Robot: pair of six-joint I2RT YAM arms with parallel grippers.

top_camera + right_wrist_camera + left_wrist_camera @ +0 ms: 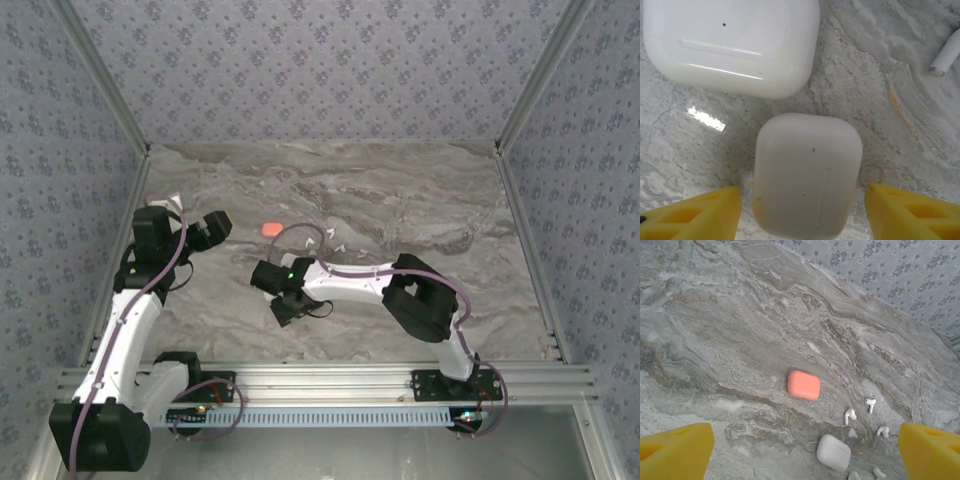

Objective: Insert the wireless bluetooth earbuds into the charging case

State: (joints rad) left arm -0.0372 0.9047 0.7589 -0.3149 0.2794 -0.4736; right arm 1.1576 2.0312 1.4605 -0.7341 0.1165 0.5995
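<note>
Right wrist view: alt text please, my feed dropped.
A matte white case lies between the open yellow fingers of the right pincer on the marble table. A glossy white case sits just beyond it, apart, with an earbud stem at the upper right edge.

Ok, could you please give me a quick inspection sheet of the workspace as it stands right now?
Surface: grey marble table, veined.
Job's things: orange case, closed; white case with loose white earbuds beside it; matte white case next to a glossy white case.
Clutter: nothing seen.
Claws: left claw open, empty; right claw open, straddling the matte white case with gaps either side.
Cables: purple cables along both arms.
Surroundings: patterned walls, metal rail at the near edge.
</note>
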